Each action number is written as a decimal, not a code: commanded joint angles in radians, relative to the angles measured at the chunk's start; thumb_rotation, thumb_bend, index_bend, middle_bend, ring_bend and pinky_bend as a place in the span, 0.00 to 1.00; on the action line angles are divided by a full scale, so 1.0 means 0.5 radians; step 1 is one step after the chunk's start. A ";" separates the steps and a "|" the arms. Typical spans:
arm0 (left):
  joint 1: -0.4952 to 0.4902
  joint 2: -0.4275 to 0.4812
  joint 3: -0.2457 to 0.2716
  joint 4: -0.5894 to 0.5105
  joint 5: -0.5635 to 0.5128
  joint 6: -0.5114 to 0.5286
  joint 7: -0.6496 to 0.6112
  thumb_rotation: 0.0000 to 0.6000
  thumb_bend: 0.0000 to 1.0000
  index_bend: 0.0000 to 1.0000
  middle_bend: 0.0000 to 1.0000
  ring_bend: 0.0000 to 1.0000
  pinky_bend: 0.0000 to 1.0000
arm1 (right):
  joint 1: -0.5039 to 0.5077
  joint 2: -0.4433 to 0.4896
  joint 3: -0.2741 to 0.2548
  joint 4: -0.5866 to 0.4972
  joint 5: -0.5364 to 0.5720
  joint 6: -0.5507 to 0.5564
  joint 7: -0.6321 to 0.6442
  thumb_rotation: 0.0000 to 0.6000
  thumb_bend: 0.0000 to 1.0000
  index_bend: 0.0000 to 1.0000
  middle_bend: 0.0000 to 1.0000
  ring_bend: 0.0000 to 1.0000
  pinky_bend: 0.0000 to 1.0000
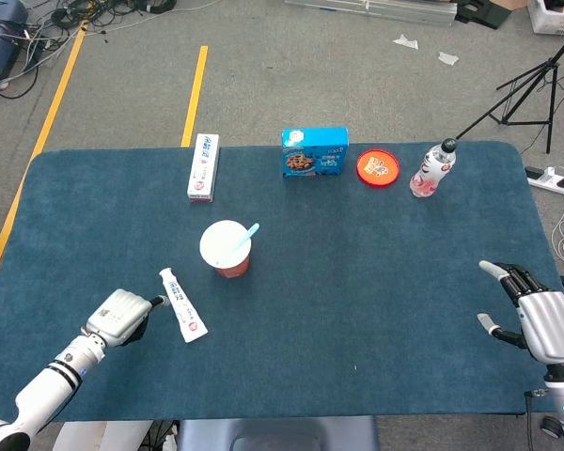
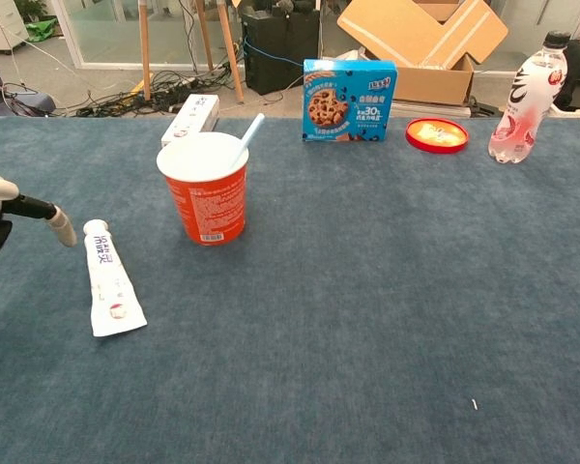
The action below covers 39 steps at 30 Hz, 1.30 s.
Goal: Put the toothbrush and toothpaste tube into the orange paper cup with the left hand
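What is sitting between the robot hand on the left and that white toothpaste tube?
Nothing: only bare blue cloth separates the left robot hand from the toothpaste tube, seen in the head view.

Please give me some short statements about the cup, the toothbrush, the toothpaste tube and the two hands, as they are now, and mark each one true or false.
1. The toothbrush stands in the cup. True.
2. The tube is inside the cup. False: it lies flat on the table, to the left of the cup.
3. The left hand holds the tube. False: it is beside the tube's cap end and holds nothing.
4. The right hand is far from the cup, near the table's right edge. True.
5. The bottle lies on its side. False: it stands upright at the far side of the table.
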 commanded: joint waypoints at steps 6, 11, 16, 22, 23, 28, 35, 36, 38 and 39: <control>-0.058 -0.099 -0.009 0.024 -0.062 -0.044 0.027 1.00 1.00 0.20 1.00 0.89 0.83 | 0.001 0.001 0.000 0.001 0.001 -0.001 0.003 1.00 0.17 0.22 0.26 0.22 0.52; -0.098 -0.154 -0.018 0.036 -0.097 -0.066 0.036 1.00 1.00 0.18 1.00 0.89 0.83 | 0.004 -0.002 -0.002 0.002 0.001 -0.011 -0.004 1.00 0.17 0.22 0.26 0.22 0.52; -0.145 -0.218 -0.017 0.069 -0.165 -0.104 0.063 1.00 1.00 0.17 1.00 0.89 0.83 | 0.006 -0.002 -0.003 0.002 0.005 -0.016 -0.005 1.00 0.17 0.22 0.26 0.22 0.52; -0.205 -0.303 -0.022 0.129 -0.239 -0.133 0.099 1.00 1.00 0.16 1.00 0.90 0.83 | 0.008 0.003 0.000 0.002 0.011 -0.020 0.006 1.00 0.17 0.22 0.26 0.22 0.52; -0.215 -0.315 -0.022 0.141 -0.255 -0.137 0.109 1.00 1.00 0.16 1.00 0.90 0.83 | 0.008 0.004 0.000 0.002 0.012 -0.020 0.009 1.00 0.17 0.22 0.26 0.22 0.52; -0.261 -0.373 -0.009 0.199 -0.362 -0.144 0.171 1.00 1.00 0.16 1.00 0.90 0.83 | 0.006 0.008 0.002 0.003 0.012 -0.014 0.028 1.00 0.17 0.22 0.26 0.22 0.52; -0.311 -0.401 0.023 0.241 -0.511 -0.138 0.243 1.00 1.00 0.16 1.00 0.90 0.84 | 0.002 0.009 -0.001 0.008 0.005 -0.005 0.041 1.00 0.17 0.22 0.26 0.22 0.52; -0.316 -0.401 0.029 0.242 -0.528 -0.137 0.252 1.00 1.00 0.16 1.00 0.90 0.84 | 0.003 0.008 -0.001 0.009 0.005 -0.006 0.040 1.00 0.17 0.22 0.26 0.22 0.52; -0.326 -0.399 0.045 0.243 -0.560 -0.129 0.272 1.00 1.00 0.16 1.00 0.91 0.84 | 0.003 0.008 -0.003 0.009 0.004 -0.008 0.036 1.00 0.17 0.22 0.26 0.22 0.52; -0.329 -0.398 0.052 0.242 -0.571 -0.124 0.280 1.00 1.00 0.16 1.00 0.91 0.84 | 0.004 0.008 -0.003 0.008 0.004 -0.009 0.034 1.00 0.17 0.22 0.26 0.22 0.52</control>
